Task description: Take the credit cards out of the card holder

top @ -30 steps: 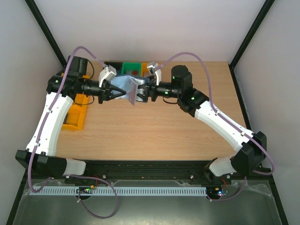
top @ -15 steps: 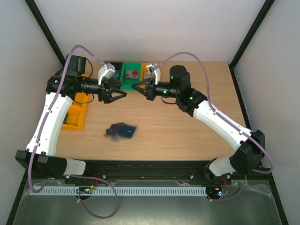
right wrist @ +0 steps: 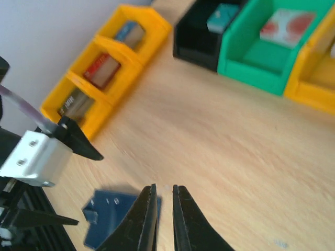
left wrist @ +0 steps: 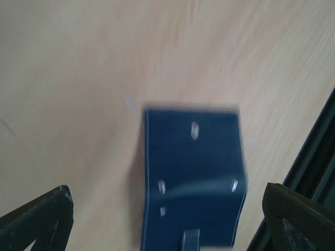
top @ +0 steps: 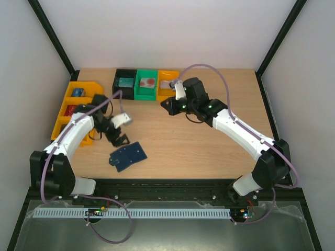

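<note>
The card holder (top: 127,156) lies flat on the table near the front edge, dark navy outer side up, with its snap tab showing in the left wrist view (left wrist: 191,178). No credit cards are in view. My left gripper (top: 119,140) hovers just above and behind the holder and is wide open; its fingers stand at the far edges of the wrist view (left wrist: 166,201) and touch nothing. My right gripper (top: 166,106) hangs over the middle back of the table, apart from the holder. It is shut to a thin slit (right wrist: 164,187) with nothing between the fingers. The holder (right wrist: 112,209) shows beyond them.
A yellow divided bin (top: 73,102) with small items stands at the left, beside the left arm. A black bin (top: 124,83), a green bin (top: 146,86) and another yellow bin (top: 167,83) line the back edge. The black frame rail (top: 172,183) runs close to the holder.
The card holder, held up between both grippers a second ago, has dropped to the table. The left gripper opened and swung down over it. The right gripper closed empty and drew back.
</note>
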